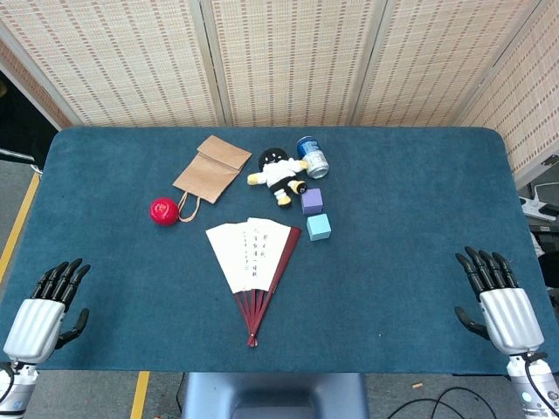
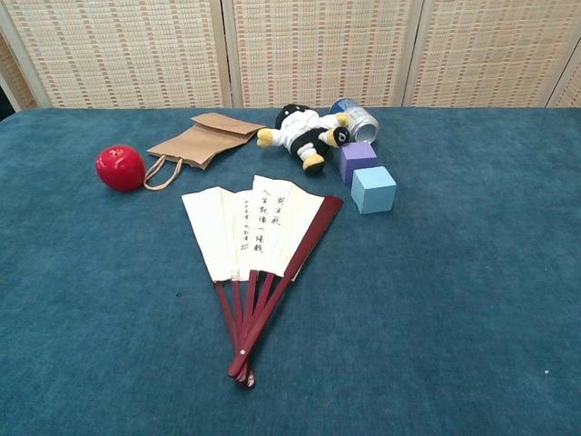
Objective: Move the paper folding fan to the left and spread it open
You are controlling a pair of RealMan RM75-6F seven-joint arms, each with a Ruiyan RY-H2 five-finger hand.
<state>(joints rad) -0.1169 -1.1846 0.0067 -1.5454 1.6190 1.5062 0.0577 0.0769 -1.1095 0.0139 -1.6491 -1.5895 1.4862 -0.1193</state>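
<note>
The paper folding fan [image 1: 249,254] lies partly spread near the middle of the blue table, its cream leaf with dark writing pointing away and its dark red ribs meeting at a pivot near the front edge. The chest view shows the same fan [image 2: 255,237] clearly. My left hand [image 1: 45,310] hovers at the front left corner with fingers apart and holds nothing. At the front right corner my right hand [image 1: 495,301] is likewise empty, fingers spread. Both hands are far from the fan. Neither hand shows in the chest view.
Behind the fan lie a red ball [image 1: 163,210], a brown paper bag [image 1: 210,165], a plush doll [image 1: 279,174], a blue can [image 1: 312,156], a purple cube [image 1: 312,201] and a light blue cube [image 1: 319,227]. The blue table [image 1: 410,253] ends at wicker screens behind.
</note>
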